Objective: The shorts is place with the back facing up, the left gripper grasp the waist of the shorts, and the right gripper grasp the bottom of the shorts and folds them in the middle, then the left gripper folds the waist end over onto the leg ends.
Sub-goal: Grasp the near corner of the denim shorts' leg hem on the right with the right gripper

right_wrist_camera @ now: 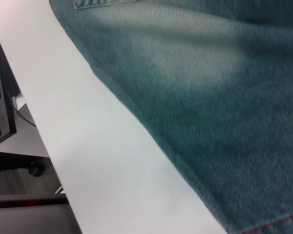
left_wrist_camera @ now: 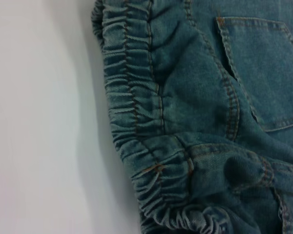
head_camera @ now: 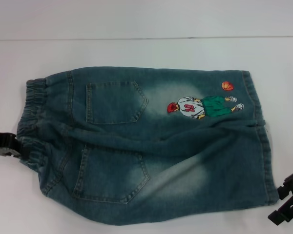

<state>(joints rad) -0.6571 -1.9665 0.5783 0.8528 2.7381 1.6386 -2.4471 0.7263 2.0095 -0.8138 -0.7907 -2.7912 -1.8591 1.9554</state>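
Although the denim shorts (head_camera: 146, 146) lie flat, back up, across the middle of the head view on the white table (head_camera: 136, 48), no fold is made. The left gripper (head_camera: 5, 145) touches the elastic waistband (head_camera: 31, 122) at left; the right gripper (head_camera: 288, 204) waits lower right near the leg hems (head_camera: 261, 131). The left grips the cloth; the right is open and empty.

I see the shorts (head_camera: 151, 161) as faded, matt denim cloth with a fine twill grain, their elastic waist (left_wrist_camera: 136, 126) puckered and ribbed. The table (head_camera: 136, 51) under them looks smooth, white and faintly glossy.
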